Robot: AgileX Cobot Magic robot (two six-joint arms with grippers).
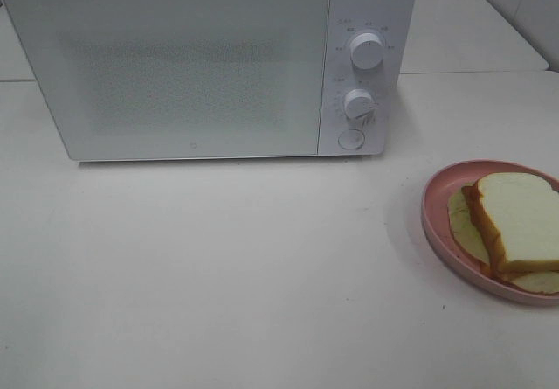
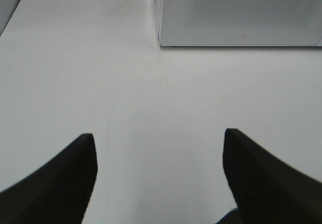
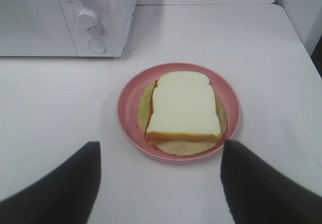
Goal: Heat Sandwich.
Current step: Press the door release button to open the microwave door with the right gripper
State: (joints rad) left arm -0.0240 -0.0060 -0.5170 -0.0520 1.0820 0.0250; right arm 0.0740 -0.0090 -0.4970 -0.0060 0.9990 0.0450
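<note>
While my left gripper (image 2: 158, 133) and right gripper (image 3: 161, 143) are hanging wide apart and gripping nothing, the sandwich (image 3: 183, 105) is sitting on its pink plate (image 3: 126, 108) at the right edge of the white table (image 1: 244, 267), in front of the closed white microwave (image 1: 175, 65).

microwave casing (image 1: 371, 4): looked like smooth white plastic, slightly glossy
microwave door (image 1: 175, 74): showed a fine dotted texture
table (image 1: 218, 275): was smooth, matt white
plate (image 3: 129, 103): looked like smooth pink plastic
sandwich (image 3: 183, 105): bread was soft, matt, finely porous
</note>
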